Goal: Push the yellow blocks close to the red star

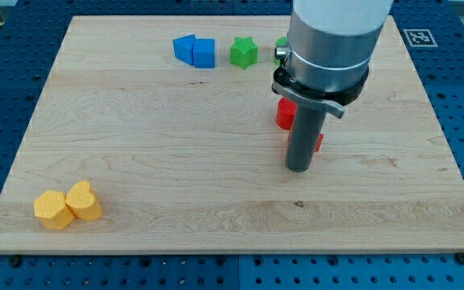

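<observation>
Two yellow blocks sit touching at the view's bottom left: a yellow hexagon (52,209) and a yellow heart-like block (83,200) to its right. My rod comes down right of centre, and my tip (298,168) rests on the board. A red block (285,113) shows just left of the rod, partly hidden. Another red block (319,142) peeks out at the rod's right side, mostly hidden; I cannot tell which one is the star. The yellow blocks lie far to the left of my tip.
Two touching blue blocks (194,51) and a green star (243,52) sit along the view's top. A further green block (281,46) is mostly hidden behind the arm. The wooden board (176,153) lies on a blue perforated table.
</observation>
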